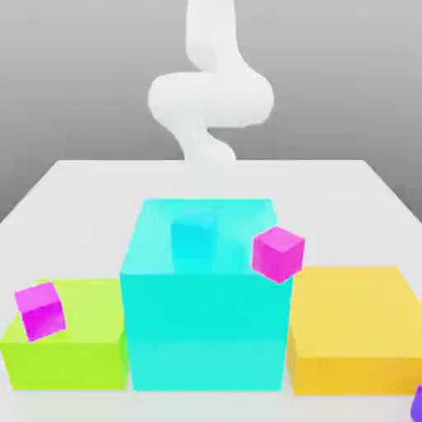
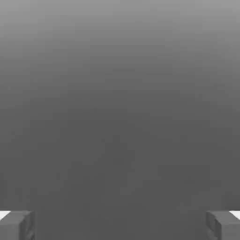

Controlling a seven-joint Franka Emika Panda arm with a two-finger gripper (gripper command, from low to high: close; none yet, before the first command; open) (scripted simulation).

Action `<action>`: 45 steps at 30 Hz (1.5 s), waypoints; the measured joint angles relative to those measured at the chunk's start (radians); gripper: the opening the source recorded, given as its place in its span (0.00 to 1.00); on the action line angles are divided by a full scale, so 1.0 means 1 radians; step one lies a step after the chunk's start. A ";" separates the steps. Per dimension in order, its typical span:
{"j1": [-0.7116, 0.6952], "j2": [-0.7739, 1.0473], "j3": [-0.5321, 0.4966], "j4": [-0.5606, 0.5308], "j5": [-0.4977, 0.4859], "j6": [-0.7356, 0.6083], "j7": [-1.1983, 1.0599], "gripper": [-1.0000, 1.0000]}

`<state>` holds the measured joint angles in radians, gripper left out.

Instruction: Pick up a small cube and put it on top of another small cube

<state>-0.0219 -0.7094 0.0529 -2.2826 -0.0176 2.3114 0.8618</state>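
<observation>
While the white arm (image 1: 210, 91) rises in a blurred, curving column behind the blocks at the far side of the white table (image 1: 74, 185), three big blocks stand in a row along the table's near edge. At the middle is the tallest, a big cyan block (image 1: 206, 321); on its top face sits a small cyan cube (image 1: 194, 235), hard to pick out against the same colour. To the exterior view's left, touching or just beside the cyan block, lies a lower lime-green block (image 1: 78, 346), and a small magenta cube (image 1: 39, 310) sits tilted at its left near corner. To the exterior view's right stands a yellow-orange block (image 1: 354, 330), also lower than the middle one. A second small magenta cube (image 1: 278, 253) shows at the cyan block's upper right edge, tilted, between that block and the yellow-orange one; whether it rests on anything I cannot tell.

The small indigo cube (image 1: 417, 404) is at the near right corner of the exterior view, low beside the yellow-orange block's near right corner and cut off by the picture's edge, well apart from the arm.

From the hand view, the gripper (image 2: 120, 225) has its two grey fingertips (image 2: 16, 225) standing at opposite edges with a broad gap between them, spread wide and holding nothing; between them lies plain grey ground.
</observation>
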 joint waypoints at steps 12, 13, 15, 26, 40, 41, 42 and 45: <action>-0.063 0.437 0.238 0.084 -0.153 0.056 0.348 0.50; -0.063 0.474 0.254 0.091 -0.170 0.060 0.380 0.50; -0.058 0.548 0.280 0.105 -0.205 0.068 0.444 0.50; 0.060 0.941 0.321 0.180 -0.338 0.120 0.755 0.50; 0.219 1.357 0.277 0.267 -0.374 0.292 0.971 0.00; 0.219 1.357 0.278 0.267 -0.374 0.293 0.970 0.00; 0.219 1.357 0.278 0.267 -0.374 0.294 0.970 0.00; 0.225 1.369 0.271 0.270 -0.378 0.304 0.973 0.00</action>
<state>0.2026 0.6592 0.3244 -2.0127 -0.3958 2.6153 1.8351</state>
